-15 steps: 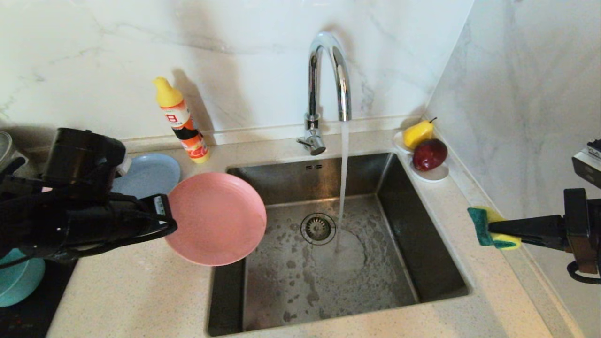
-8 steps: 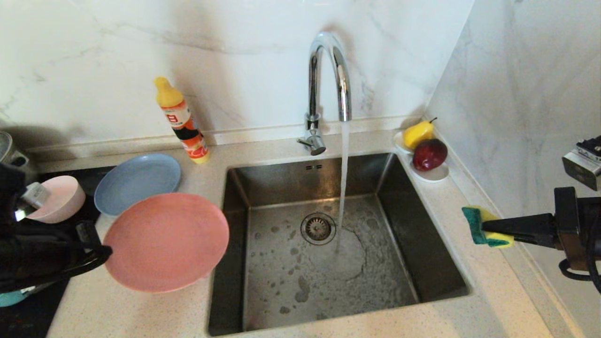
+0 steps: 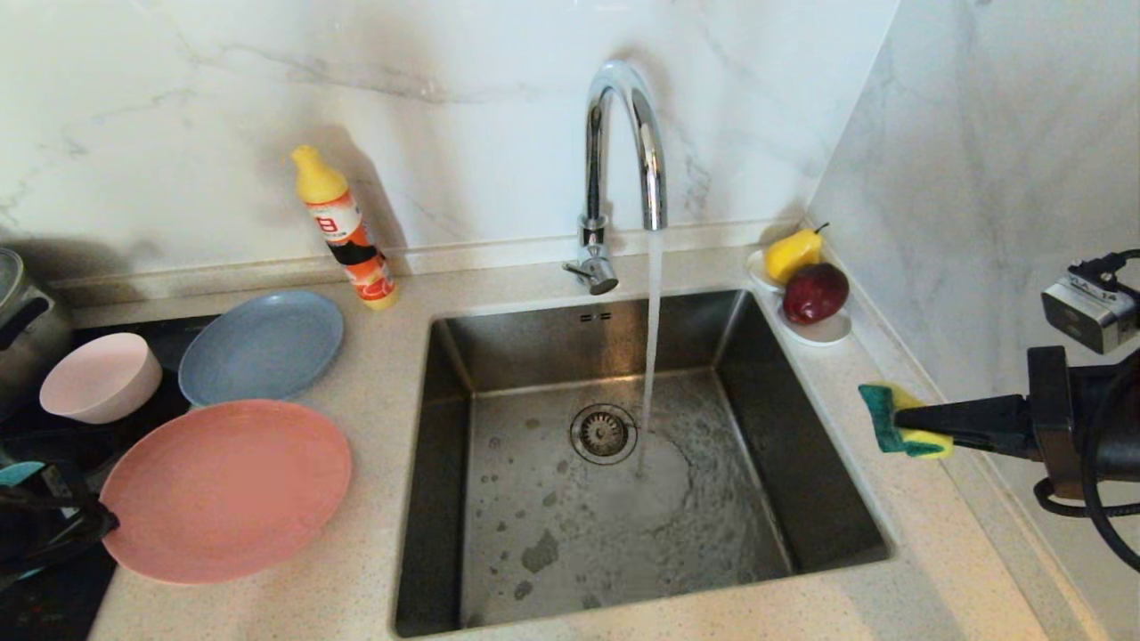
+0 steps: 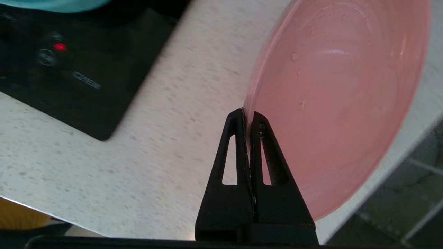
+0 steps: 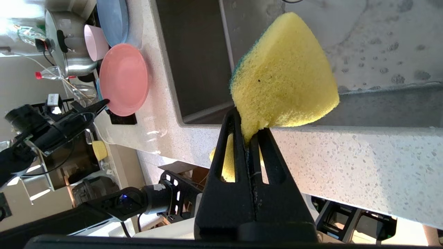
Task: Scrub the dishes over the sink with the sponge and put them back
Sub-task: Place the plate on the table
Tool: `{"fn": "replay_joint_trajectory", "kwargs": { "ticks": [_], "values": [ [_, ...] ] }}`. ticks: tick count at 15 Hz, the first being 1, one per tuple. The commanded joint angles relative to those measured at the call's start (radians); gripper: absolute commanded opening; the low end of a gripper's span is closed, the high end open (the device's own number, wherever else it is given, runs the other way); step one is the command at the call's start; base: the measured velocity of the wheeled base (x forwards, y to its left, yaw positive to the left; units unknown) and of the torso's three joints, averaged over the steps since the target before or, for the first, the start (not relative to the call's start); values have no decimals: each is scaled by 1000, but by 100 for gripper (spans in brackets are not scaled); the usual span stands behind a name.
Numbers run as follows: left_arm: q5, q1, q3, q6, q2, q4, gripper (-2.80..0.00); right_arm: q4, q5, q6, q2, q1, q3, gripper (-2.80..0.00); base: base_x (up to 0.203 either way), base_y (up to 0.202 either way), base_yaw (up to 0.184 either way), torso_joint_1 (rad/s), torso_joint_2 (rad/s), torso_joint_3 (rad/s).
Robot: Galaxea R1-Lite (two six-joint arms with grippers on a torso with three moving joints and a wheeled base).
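the sink sits with the tap running into it, and the main risk lies on the counter to its left: the pink plate, pinched at its rim by the closed left gripper, appears wet and tilted just above the surface, so a release before it sits flat could let it slide or knock the blue plate close beside it. a lesser risk is the sponge, clamped by one corner in the closed right gripper above the sink's right edge, which could work loose and drop.
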Motion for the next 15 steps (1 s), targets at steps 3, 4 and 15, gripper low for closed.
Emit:
{"fn": "replay_joint_trajectory", "kwargs": {
  "ticks": [3,4,15],
  "values": [
    [-19,59,10,3,102,-59,-280,-8,6,3,23,1,3,-280,0,0,0,0,0,0],
    [-32,73,11,3,119,-84,-280,-8,6,3,23,0,3,-280,0,0,0,0,0,0],
    [-151,134,9,28,139,-115,0,-6,29,8,36,-1,6,-280,0,0,0,0,0,0]
  ]
}}
